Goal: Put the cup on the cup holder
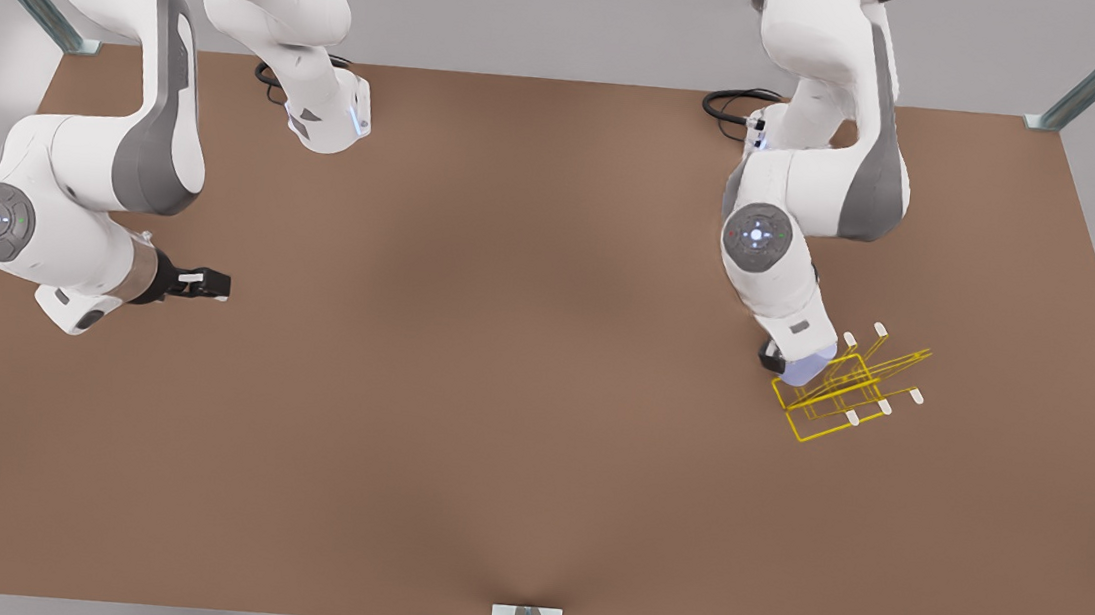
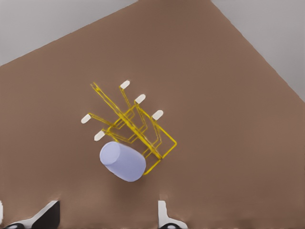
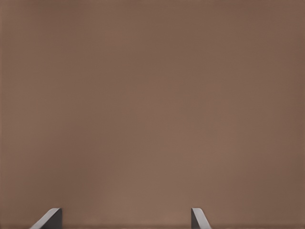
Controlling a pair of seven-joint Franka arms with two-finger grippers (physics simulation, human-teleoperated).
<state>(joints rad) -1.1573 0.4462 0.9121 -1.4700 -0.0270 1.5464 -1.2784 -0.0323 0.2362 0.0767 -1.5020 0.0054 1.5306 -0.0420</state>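
On the front view's left I see my right claw (image 1: 208,285). It hangs low over the bare brown bench (image 1: 499,393), far from everything. In its own wrist view, its two fingertips (image 3: 50,218) stand wide apart with nothing between them, only bench below. This arm just waits.

On the front view's right is my left claw (image 1: 784,355), close above the cup (image 1: 808,368). In the left wrist view its fingertips (image 2: 164,214) are spread apart, and the cup (image 2: 122,161) sits out ahead of them, not between them. So this claw holds nothing. I judge it has let the cup go.

The cup lies tipped at the near corner of the yellow cup holder (image 1: 851,387), on the side closest to the left claw. It touches the wire frame there. I cannot tell if a prong goes inside the cup or if the cup only leans on the wire.

Here is what could go wrong. If the cup only leans, it may roll off onto the bench. If I pull the claw back carelessly, a finger could bump the cup and knock it away. The cup holder (image 2: 138,124) is thin and light, so a bump could also tip or slide the whole thing.
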